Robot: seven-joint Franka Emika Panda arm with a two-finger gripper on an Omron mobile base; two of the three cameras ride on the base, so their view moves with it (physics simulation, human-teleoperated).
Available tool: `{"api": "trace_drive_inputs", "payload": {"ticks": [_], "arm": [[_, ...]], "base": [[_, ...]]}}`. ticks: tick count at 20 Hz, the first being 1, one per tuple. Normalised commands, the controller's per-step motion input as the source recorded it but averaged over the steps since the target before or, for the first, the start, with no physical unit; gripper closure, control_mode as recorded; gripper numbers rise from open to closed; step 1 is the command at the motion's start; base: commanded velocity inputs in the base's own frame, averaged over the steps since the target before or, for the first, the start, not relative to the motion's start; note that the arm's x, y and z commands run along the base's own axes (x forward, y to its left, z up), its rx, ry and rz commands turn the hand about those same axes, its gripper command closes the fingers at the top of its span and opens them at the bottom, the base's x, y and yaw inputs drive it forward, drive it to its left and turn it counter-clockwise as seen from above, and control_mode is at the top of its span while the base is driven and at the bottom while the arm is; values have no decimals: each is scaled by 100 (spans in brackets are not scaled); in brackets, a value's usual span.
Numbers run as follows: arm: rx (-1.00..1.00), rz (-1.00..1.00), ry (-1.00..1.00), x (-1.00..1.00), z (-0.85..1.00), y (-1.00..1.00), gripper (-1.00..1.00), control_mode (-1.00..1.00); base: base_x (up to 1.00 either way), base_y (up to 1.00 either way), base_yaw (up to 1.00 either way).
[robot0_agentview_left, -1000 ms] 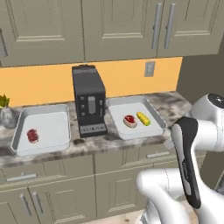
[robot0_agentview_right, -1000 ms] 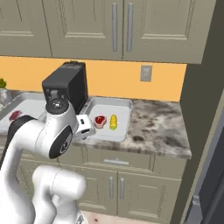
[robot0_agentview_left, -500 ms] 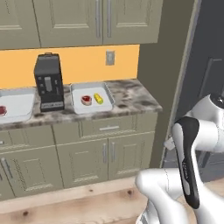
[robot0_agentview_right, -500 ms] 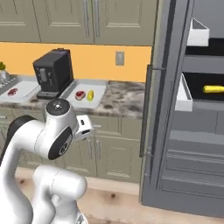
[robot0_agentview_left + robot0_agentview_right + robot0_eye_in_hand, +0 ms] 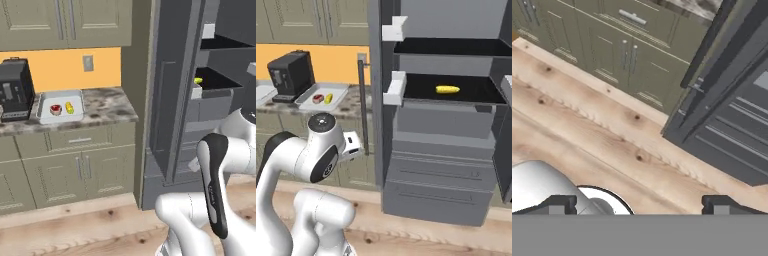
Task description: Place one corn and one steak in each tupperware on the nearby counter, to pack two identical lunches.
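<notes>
- The gripper points down at the wooden floor, its fingers spread wide and holding nothing.
- On the counter at left, a shallow pale tupperware already holds one steak beside one corn.
- A loose yellow corn lies on a black shelf in the open fridge, right; judging by that, the other lunch seems unfinished.

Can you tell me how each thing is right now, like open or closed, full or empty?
Pale grey-white rectangular tupperware tray: on the mottled stone counter, holding one red steak and one yellow corn.
Tall dark grey fridge: door open.
Second yellow corn: lying on a black fridge shelf.
Black coffee machine: upright on the counter.
Beige-olive cabinet doors: closed.
Dark two-finger gripper: open, empty.
</notes>
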Motion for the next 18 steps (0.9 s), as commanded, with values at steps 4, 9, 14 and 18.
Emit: {"api": "trace_drive_inputs", "payload": {"ticks": [4, 9, 14, 18], "arm": [[0, 0, 0, 0, 0, 0, -100, 100], [0, 0, 0, 0, 0, 0, -100, 100], [0, 0, 0, 0, 0, 0, -100, 100], [0, 0, 0, 0, 0, 0, -100, 100]], "base": [[18, -100, -2], [25, -91, 0], [52, -34, 0], [67, -8, 0]]}}
